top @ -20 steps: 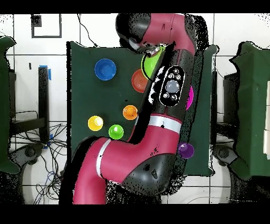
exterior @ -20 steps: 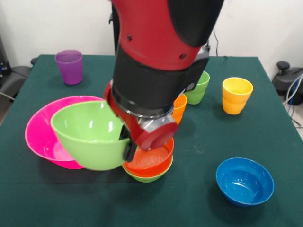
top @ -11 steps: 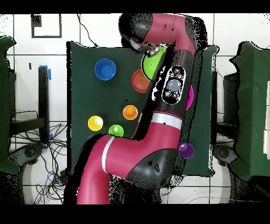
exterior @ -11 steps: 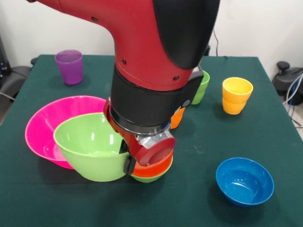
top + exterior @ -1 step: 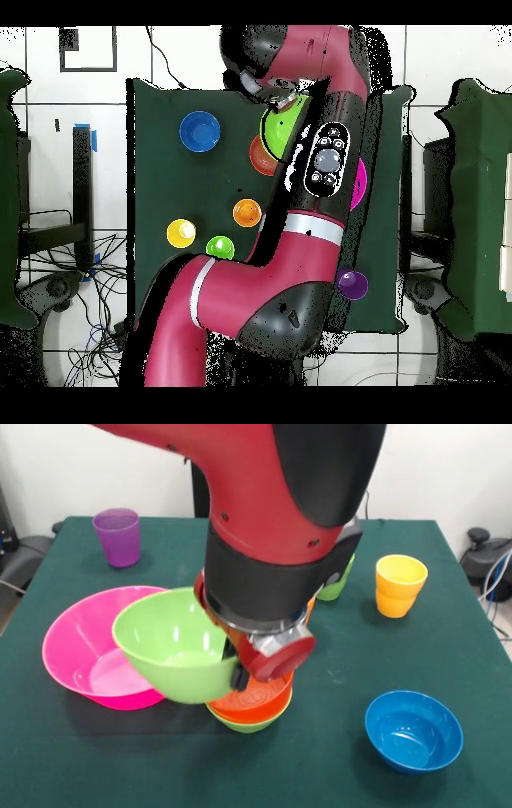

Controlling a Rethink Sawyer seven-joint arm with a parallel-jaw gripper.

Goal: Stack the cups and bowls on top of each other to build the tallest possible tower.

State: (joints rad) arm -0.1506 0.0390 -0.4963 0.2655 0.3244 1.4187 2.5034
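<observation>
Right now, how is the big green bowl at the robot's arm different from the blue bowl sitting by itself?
The large green bowl is tilted and lifted off the table, its rim at the robot's tool; the blue bowl sits flat and upright on the green table. The green one is clearly wider and deeper. It overlaps the pink bowl and the red-orange bowl, while the blue one stands apart. Both are glossy, round and empty.

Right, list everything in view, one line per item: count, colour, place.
pink bowl: one, pink, on the table, picture-left.
large green bowl: one, lime, raised and tilted at the end effector, partly over the pink bowl.
nested bowls: two, red-orange inside green, centre.
blue bowl: one, blue, front right.
purple cup: one, back left.
yellow cup: one, right.
light green cup: one, mostly behind the arm.
orange cup: one, mid-table.
table: one, dark green.
arm: one, red and black.
</observation>
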